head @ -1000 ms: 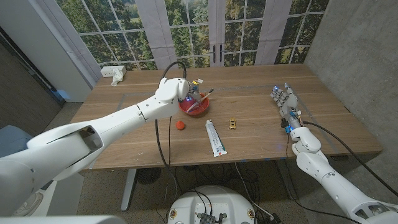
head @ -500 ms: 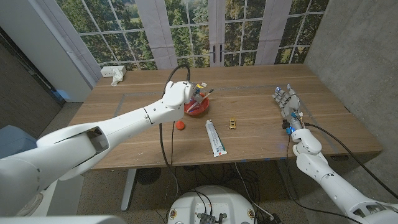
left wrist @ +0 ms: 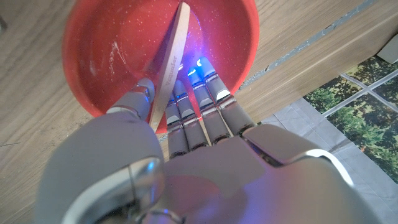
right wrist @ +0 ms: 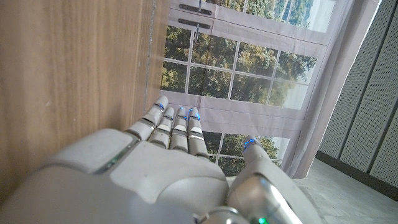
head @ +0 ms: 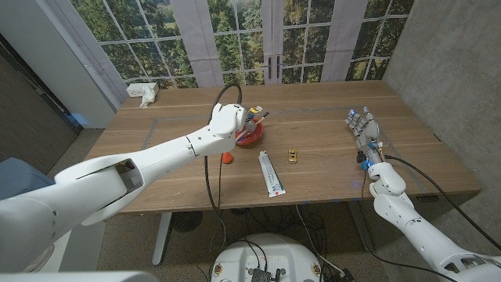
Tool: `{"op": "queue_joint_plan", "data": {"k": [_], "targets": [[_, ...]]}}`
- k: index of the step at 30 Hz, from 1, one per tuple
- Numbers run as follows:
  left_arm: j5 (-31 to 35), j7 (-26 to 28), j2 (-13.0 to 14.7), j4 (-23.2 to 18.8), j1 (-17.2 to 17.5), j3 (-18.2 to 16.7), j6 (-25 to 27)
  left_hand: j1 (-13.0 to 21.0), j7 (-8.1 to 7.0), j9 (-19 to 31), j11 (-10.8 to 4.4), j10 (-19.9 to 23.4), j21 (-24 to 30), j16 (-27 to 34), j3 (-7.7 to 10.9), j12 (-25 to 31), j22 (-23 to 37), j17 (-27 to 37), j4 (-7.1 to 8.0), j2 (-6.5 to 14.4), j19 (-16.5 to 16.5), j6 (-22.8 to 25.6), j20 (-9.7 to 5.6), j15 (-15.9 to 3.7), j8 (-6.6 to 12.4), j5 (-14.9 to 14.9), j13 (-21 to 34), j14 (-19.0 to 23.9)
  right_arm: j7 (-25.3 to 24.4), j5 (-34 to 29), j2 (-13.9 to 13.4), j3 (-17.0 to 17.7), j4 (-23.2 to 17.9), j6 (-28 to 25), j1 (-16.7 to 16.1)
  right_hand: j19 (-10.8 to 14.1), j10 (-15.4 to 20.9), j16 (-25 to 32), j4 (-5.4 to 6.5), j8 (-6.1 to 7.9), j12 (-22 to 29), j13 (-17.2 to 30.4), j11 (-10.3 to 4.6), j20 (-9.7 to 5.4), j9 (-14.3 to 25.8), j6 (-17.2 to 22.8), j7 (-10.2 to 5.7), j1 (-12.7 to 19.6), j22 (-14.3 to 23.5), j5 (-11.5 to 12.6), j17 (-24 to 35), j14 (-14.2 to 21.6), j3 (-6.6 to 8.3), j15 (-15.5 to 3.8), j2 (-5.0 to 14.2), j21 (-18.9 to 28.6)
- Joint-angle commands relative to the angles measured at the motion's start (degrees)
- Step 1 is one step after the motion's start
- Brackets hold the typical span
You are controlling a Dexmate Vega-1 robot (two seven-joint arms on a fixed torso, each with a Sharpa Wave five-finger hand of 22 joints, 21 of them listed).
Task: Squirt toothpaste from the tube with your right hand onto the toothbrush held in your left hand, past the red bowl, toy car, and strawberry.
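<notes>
1. Red is the one container here: a red bowl (head: 249, 137) on the wooden table (head: 321, 168), near the middle and toward the window side. In the left wrist view the bowl (left wrist: 112, 50) has a speckled inside with a few pale smears, and a tan wooden toothbrush (left wrist: 169, 59) slants across it.
2. The left hand (head: 235, 119) is over the bowl's rim. In the left wrist view this hand (left wrist: 180, 143) pinches the toothbrush handle between the thumb and the fingers (left wrist: 211, 99), whose tips reach into the bowl and glow blue.
3. The toothpaste tube (head: 271, 172) lies flat on the table, nearer the robot than the bowl, with no hand touching it.
4. The small yellow toy car (head: 293, 155) sits just beside the tube, on its right.
5. The strawberry (head: 228, 157) lies near the bowl on the robot's side, to the left of the tube.
6. The right hand (head: 363, 131) is well apart from all of these, toward the table's right side. Its fingers are straight and slightly spread, holding nothing; the right wrist view shows this hand (right wrist: 168, 162) close to the wood with its fingers extended.
7. Compared with a second ago, the left hand has moved down a little over the bowl and now covers more of it. The tube, car, strawberry and right hand lie where they did.
</notes>
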Motion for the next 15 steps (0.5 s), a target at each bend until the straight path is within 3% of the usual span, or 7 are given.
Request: {"op": "queue_joint_plan", "data": {"k": [1, 8, 15], "targets": [[-3.17, 0.91, -1.06, 2.00, -0.24, -0.17, -0.31, 0.37, 0.80, 0.10, 0.06, 1.22, 0.44, -0.32, 1.33, 0.55, 0.30, -0.13, -0.08, 1.82, 0.74, 0.88, 0.40, -7.63, -0.01, 0.40, 0.02, 1.31, -2.00, -1.60, -0.62, -0.24, -0.49, -0.02, 0.00, 0.83, 0.66, 0.10, -0.43, 0.42, 0.39, 0.28, -0.12, 0.08, 0.35, 0.62, 0.08, 0.55, 0.29, 0.07, 0.14, 0.48, 0.00, 0.10, 1.39, -0.04], [-8.78, 4.54, -1.31, 2.95, 1.04, -3.03, -1.50, 2.56, 1.73, 0.36, -1.45, 8.40, 2.06, 1.49, 4.48, 2.84, 0.79, 0.81, -0.47, 4.29, 2.35, 6.35, 0.44, -8.76, 1.44, 0.63, 0.15, 6.89, -2.72, -2.05, -0.84, -0.33, -0.84, -0.25, 0.07, 0.94, 0.68, 0.06, -0.47, 0.40, 0.37, 0.28, -0.15, 0.08, 0.35, 0.63, 0.07, 0.57, 0.29, 0.07, 0.13, 0.47, 0.00, 0.15, 1.38, -0.14], [-10.18, 9.62, -1.28, 2.27, 1.98, -3.69, 0.40, 6.80, 1.50, 1.70, -3.12, 14.08, 5.18, 5.09, 7.67, 5.27, 2.01, 4.11, -0.17, 4.89, 4.42, 9.33, -1.05, -9.49, 2.51, 0.48, 1.70, 12.34, -3.02, -2.31, -0.97, -0.49, -0.80, -0.65, 0.47, 1.01, 0.70, 0.03, -0.52, 0.39, 0.34, 0.29, -0.08, 0.10, 0.36, 0.66, 0.09, 0.61, 0.30, 0.07, 0.12, 0.49, 0.01, 0.07, 1.42, -0.31]]}}
